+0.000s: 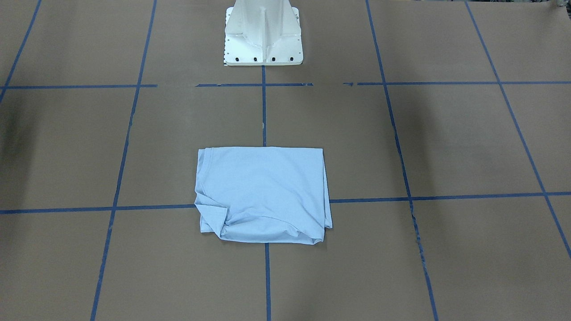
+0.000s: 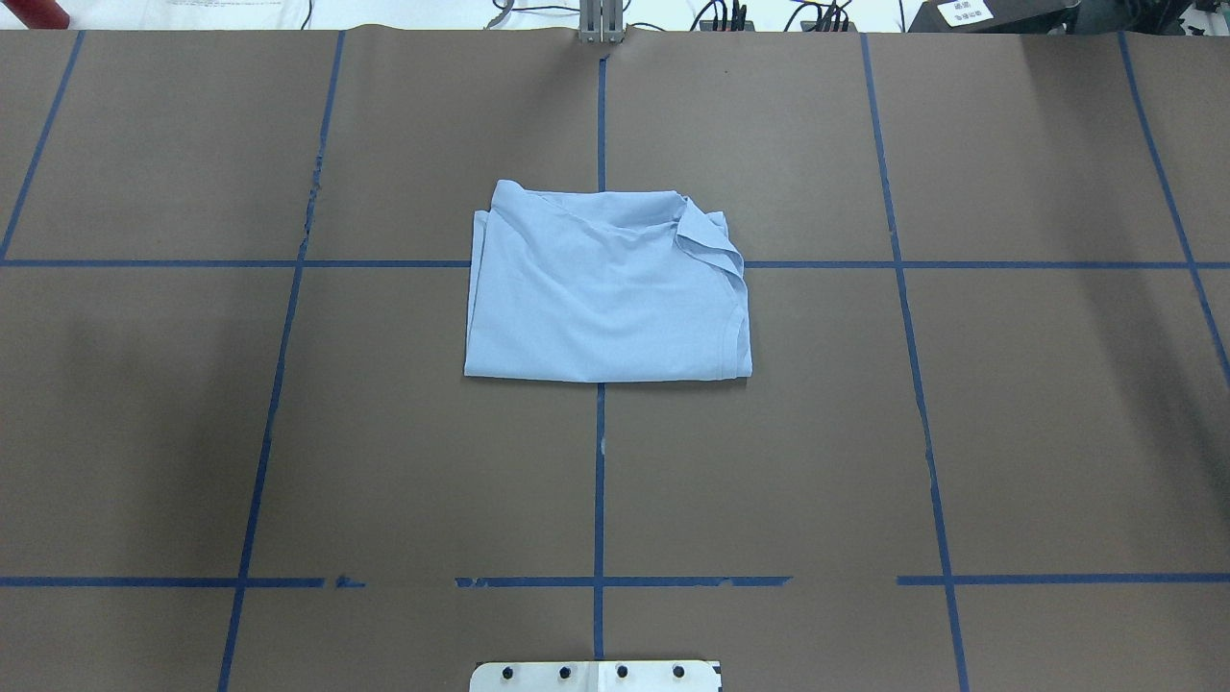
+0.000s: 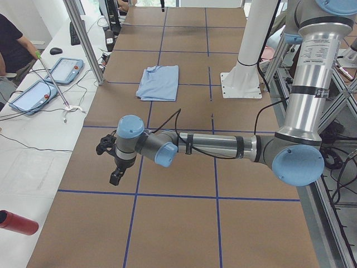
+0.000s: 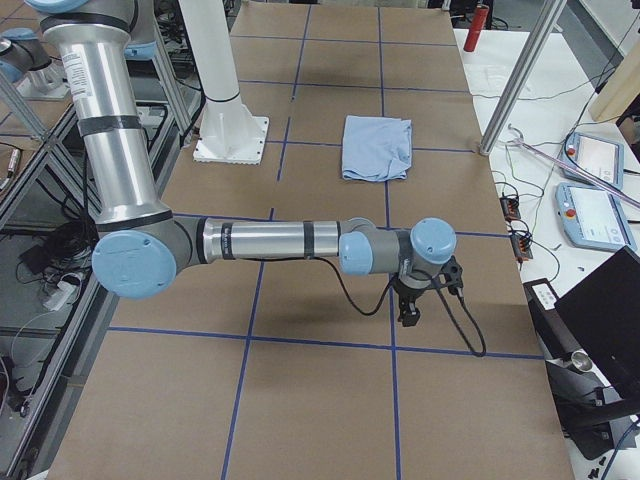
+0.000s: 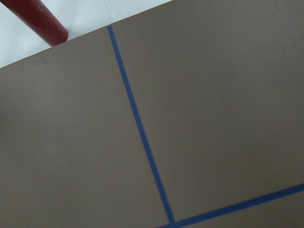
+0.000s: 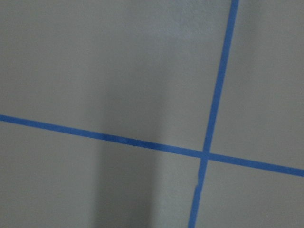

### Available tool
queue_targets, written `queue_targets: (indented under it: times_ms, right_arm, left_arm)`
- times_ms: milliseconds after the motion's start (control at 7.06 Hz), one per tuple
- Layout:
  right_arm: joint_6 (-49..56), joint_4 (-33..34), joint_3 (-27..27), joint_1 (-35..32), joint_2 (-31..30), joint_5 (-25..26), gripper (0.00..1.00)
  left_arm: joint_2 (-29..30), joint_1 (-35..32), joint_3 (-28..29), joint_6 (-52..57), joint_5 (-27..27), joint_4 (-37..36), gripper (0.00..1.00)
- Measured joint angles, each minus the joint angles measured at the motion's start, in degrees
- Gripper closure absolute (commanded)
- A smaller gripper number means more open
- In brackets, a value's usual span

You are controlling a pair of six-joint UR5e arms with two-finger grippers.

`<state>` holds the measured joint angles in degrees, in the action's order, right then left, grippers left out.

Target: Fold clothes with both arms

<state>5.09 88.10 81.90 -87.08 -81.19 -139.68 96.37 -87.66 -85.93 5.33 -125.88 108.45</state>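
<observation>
Though both my claws show only from the table's ends, they head this list.

1. One left claw (image 3: 114, 176): black, hanging at centre left of the left-end view, above the brown table (image 2: 1009, 432). Its fingers stand wide open.
2. One right claw (image 4: 410, 312): black, right of centre in the right-end view, also above the table. Its fingers stand wide open too.
3. Two arms, a left arm (image 3: 212, 146) and a right arm (image 4: 270, 242): silver tubes with light blue joint caps, each forearm stretched low and level. The left arm's upright tube at upper right carries print too small to read.
4. One T-shirt (image 1: 263, 194): light blue, folded into a rough rectangle. It lies flat on a crossing of blue tape (image 2: 599, 481), just below centre in the front view and just above centre in the overhead view. A loose flap sits at its upper right corner in the overhead view. It is well apart from both claws.
5. One white pedestal (image 1: 263, 35): top centre of the front view, with four dark bolts along its near edge.
6. One red tube (image 5: 40, 19): upper left of my left wrist view, on the white surface beyond the table's edge.
7. Two tablets (image 3: 67, 70): blue-edged, on the white bench at upper left of the left-end view.
8. One white label (image 2: 966, 12): upper right of the overhead view, writing too small to read.
9. One person (image 3: 11, 44): dark top, at the upper left edge of the left-end view.
</observation>
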Motion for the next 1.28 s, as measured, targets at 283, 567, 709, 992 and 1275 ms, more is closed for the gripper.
queue_targets:
  times_ms: [283,567,709,992,1275]
  right_arm:
    - [3.4,-0.5,2.8,-3.0,-5.9,-0.9,0.0]
    - [2.2,-0.4,6.0,-3.6,-9.9,-0.5,0.0]
    - [-0.4,-0.4,7.5,-3.8,-11.5,-0.4,0.0]
    - [-3.8,-0.3,10.9,-4.1,-14.5,0.1,0.0]
    - [-5.6,-0.2,14.4,-4.2,-16.3,3.6,0.0]
  left_arm:
    - [-5.3,-2.0,-6.8,4.6,-1.9,-6.4,0.0]
    - [-7.5,-2.1,-8.3,3.4,-3.0,-4.6,0.0]
    - [-7.9,-2.0,-7.9,2.9,-3.1,-4.9,0.0]
    - [-7.9,-1.8,-6.8,2.4,-3.3,-9.4,0.0]
    - [-7.5,-1.6,-6.6,-0.5,-3.9,-12.0,0.0]
